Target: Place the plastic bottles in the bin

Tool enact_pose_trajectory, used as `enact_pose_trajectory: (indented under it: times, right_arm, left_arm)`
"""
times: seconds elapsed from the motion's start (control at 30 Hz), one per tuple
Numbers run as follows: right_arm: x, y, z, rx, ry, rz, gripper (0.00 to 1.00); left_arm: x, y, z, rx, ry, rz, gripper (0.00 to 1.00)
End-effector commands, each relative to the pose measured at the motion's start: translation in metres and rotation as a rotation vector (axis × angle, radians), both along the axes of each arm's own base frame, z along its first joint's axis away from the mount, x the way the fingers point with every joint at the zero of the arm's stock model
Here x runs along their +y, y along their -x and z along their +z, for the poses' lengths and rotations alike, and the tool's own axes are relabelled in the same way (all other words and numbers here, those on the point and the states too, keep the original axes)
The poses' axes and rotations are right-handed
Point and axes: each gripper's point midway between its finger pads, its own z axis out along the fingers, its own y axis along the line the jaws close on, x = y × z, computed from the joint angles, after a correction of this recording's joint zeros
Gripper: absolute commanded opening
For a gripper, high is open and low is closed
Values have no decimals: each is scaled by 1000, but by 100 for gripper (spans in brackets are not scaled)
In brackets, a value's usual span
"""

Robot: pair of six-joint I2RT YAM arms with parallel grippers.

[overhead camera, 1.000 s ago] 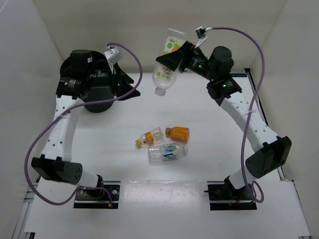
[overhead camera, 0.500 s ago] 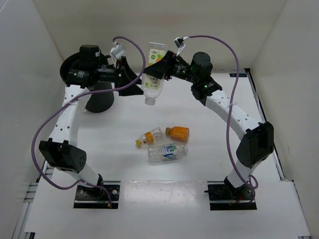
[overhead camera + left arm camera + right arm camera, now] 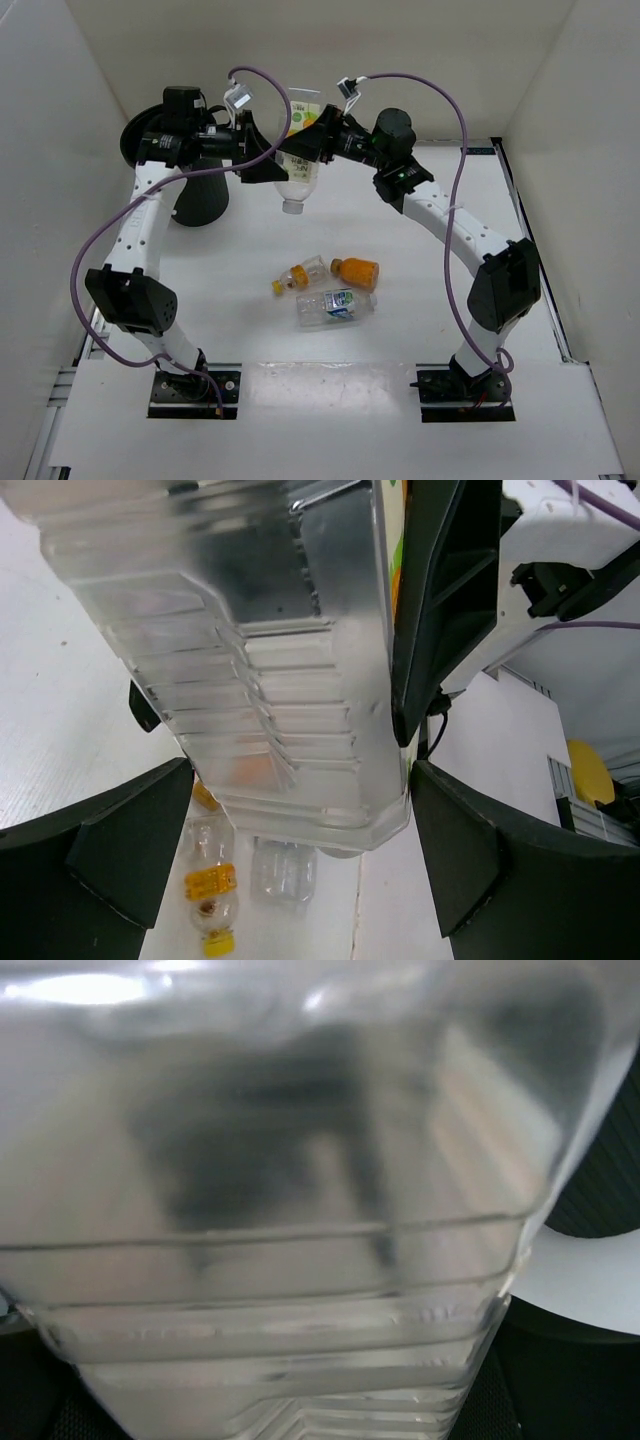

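We see the big bottle (image 3: 296,178) held up in the air at upper centre of the top view, cap pointing down. The right gripper (image 3: 306,142) is clamped on its upper body. In the right wrist view the clear ribbed wall fills the whole frame. The left gripper (image 3: 270,162) comes in from the left with its jaws spread wide. In the left wrist view its fingers (image 3: 120,850) sit either side of the bottle's lower body, and we cannot tell if they touch it. The bin (image 3: 200,200) is upper left, partly hidden behind the left arm and just left of the held bottle. Three bottles lie on their sides mid-desk (image 3: 430,310): yellow-capped (image 3: 295,275), orange (image 3: 358,267) just right of it, and blue-green-labelled (image 3: 335,306) below them. All three are well apart from the bin.
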Motion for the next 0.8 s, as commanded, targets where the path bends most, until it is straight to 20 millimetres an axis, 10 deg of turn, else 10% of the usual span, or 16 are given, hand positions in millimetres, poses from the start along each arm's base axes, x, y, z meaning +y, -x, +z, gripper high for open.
enact_pose_trajectory:
  times: [0.0,0.7,0.77]
  right_arm:
    - [-7,32,46,-110,-99,56,0]
    - [28,41,48,-64,-87,238,0]
    - [30,40,42,-56,-79,246,0]
  left_arm:
    - [7,2,21,-63,30,-9,99]
    - [-9,21,15,-20,71,-131,99]
    - [-9,21,13,-11,70,-131,87]
